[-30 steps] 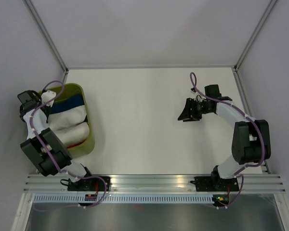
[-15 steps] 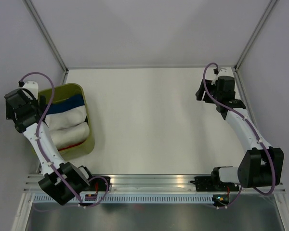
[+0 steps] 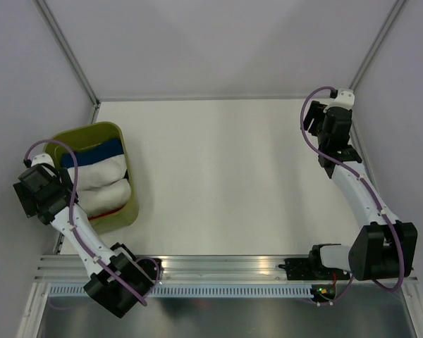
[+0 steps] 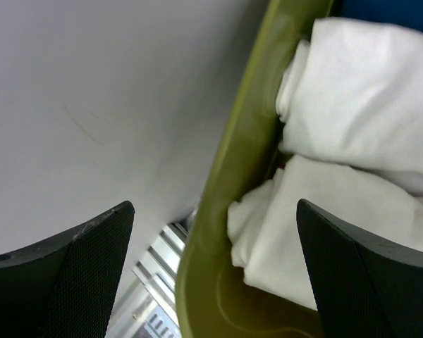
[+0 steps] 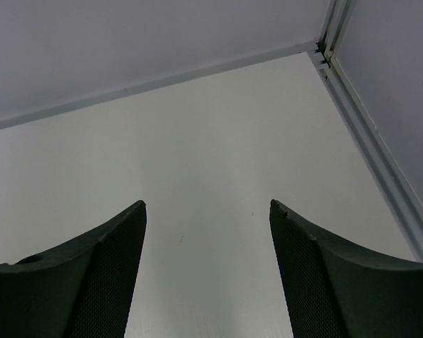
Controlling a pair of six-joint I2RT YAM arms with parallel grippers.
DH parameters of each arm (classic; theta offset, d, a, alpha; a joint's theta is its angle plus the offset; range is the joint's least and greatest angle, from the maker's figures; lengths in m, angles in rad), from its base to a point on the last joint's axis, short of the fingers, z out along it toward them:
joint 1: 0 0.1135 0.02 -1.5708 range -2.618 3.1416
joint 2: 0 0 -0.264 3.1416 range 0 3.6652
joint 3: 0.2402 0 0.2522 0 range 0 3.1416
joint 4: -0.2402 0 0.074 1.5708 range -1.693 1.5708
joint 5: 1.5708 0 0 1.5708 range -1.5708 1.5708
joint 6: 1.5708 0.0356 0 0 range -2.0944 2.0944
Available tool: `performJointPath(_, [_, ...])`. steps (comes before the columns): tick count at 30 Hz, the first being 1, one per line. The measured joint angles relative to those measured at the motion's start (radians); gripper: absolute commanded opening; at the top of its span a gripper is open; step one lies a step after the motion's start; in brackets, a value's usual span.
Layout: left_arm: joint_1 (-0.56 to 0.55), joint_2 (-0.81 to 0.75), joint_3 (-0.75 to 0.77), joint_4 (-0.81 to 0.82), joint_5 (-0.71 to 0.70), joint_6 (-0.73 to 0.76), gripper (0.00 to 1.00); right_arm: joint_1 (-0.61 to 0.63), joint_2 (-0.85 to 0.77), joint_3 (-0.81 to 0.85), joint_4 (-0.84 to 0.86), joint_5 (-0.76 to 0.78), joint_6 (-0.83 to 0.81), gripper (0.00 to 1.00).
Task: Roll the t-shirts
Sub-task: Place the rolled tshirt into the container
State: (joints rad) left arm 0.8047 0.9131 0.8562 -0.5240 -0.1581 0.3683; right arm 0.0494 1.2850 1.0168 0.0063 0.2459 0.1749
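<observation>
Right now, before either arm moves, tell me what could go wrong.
1. The left gripper hangs open close to the rim of the green bin; dropping or swinging could knock or tip it.
2. A finger catching the white rolls inside might undo them.
3. The right gripper, open over the table, sits near the corner rail; a swing right may strike it.
</observation>
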Motion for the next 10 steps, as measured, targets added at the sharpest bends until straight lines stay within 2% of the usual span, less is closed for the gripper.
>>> performJointPath(10, [0.000, -0.047, -0.043, 0.006, 0.007, -0.095, 1.00, 0.008, 0.001, -0.026, 0.042, -0.004, 0.000, 0.76])
